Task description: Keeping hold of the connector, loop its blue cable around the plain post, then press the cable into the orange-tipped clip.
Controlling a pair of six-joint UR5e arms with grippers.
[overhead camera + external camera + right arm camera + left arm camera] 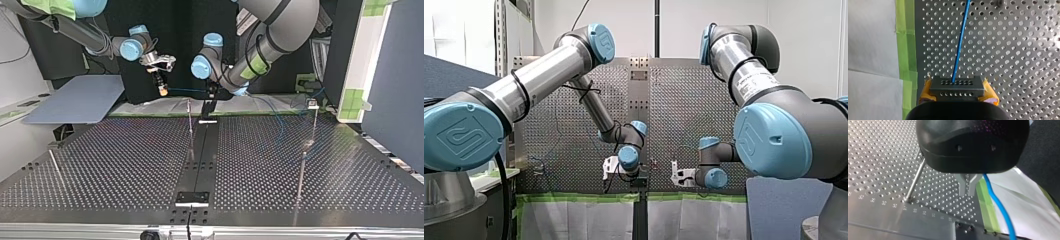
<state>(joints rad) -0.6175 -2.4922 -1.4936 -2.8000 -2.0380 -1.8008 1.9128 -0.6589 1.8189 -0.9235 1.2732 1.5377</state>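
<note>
The small dark-grey block connector (pixel 958 85), its face dotted with rows of pin holes, is clamped by its short ends between the yellow pads of my right gripper (pixel 958 93), which is closed snugly on it. The thin blue cable (pixel 960 45) runs straight out of that face, so its long axis points away from the gripper over the perforated metal table (pixel 1023 62). In the top view the connector is held in the air to one side of the plain metal post (pixel 190 117). The cable is stretched level past the post's top to my left gripper (pixel 967 193) on the other side. Those metal fingers are drawn together at the tips, with the cable passing beside them rather than between, as far as this angle shows. The cable is judged light, limp and slick, best steered by the rigid connector with only gentle tension at the joint.
</note>
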